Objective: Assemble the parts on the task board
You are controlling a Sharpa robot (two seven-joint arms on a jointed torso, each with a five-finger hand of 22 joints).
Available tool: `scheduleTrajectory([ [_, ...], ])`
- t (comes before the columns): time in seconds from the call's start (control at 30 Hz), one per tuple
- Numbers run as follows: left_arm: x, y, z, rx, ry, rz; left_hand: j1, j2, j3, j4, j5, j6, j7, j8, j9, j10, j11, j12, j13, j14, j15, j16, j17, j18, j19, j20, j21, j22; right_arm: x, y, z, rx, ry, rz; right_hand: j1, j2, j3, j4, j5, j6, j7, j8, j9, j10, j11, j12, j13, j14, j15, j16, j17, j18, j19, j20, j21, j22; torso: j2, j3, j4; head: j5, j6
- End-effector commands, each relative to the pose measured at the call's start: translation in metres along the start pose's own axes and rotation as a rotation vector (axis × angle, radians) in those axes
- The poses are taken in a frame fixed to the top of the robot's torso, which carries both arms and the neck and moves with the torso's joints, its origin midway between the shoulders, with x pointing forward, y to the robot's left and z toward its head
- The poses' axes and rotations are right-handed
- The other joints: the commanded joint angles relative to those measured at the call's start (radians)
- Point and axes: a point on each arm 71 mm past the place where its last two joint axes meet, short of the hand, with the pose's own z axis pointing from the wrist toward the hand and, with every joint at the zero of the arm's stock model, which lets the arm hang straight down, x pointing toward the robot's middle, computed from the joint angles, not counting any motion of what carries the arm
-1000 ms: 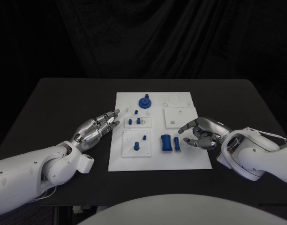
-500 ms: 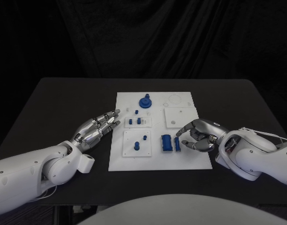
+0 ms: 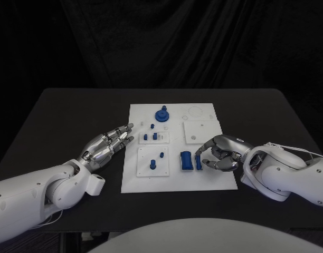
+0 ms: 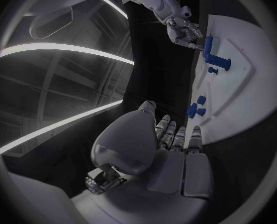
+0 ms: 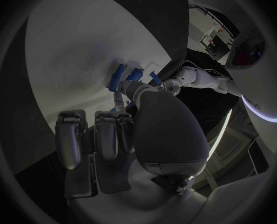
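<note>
Silver fingers (image 3: 206, 149) of the right hand (image 3: 221, 153) curl down at the near right part of the task board (image 3: 215, 176), their tips at the slim blue bar (image 3: 199, 162) that lies just beside a thicker blue block (image 3: 186, 160). Whether the tips already pinch the bar or only touch it I cannot tell; the bar appears to lie flat on the board. The right wrist view shows the same blue parts just past the fingertips.

Left of the board, the left hand (image 3: 110, 143) hovers over the black bench (image 3: 63, 121), fingers straight and close together, holding nothing.

Other blue parts stand farther along the board: a small upright peg (image 3: 152, 164) in the near left insert, a few short pegs (image 3: 151, 136) in the middle, and a round knobbed piece (image 3: 162, 114) near the far end.

By my judgement the step in hand is the pickup of the slim bar. The next move calls for a firm pinch on its long sides, a clean lift that does not nudge the block beside it, then carrying it to its seat.
</note>
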Motion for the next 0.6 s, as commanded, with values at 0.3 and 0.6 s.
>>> scheduleTrajectory([
  [0.3,0.0016,-0.0002,0.0002,0.012,0.012,-0.009,-0.005,-0.002,0.003,0.005,0.001,0.005,0.001,0.005,0.001,-0.001,0.007,0.004,0.001,-0.001,0.008,0.0,-0.001,0.006,-0.002,0.006,0.003,0.001,0.0047,-0.0024,0.0003,0.037,0.043,-0.016,-0.015,-0.001,0.006,0.003,-0.007,0.008,0.007,0.002,-0.002,0.104,0.01,0.003,0.263,0.105,0.009,0.003,0.263,-0.006,0.097,0.011,-0.005,0.26,-0.002,0.0,0.0007,-0.001,0.0],
  [0.6,0.0017,0.0003,0.0009,0.01,0.014,-0.01,-0.005,-0.002,0.003,0.005,0.0,0.006,0.002,0.005,0.001,-0.001,0.008,0.004,0.001,-0.001,0.008,0.0,-0.001,0.006,-0.002,0.007,0.003,0.001,0.0066,-0.0027,0.0005,0.04,0.058,-0.019,-0.015,-0.001,0.01,-0.001,-0.014,0.014,0.009,0.005,-0.002,0.104,0.013,0.003,0.263,0.105,0.012,0.003,0.263,-0.003,0.092,0.015,-0.011,0.258,-0.001,-0.0009,-0.0001,-0.003,0.0],
])
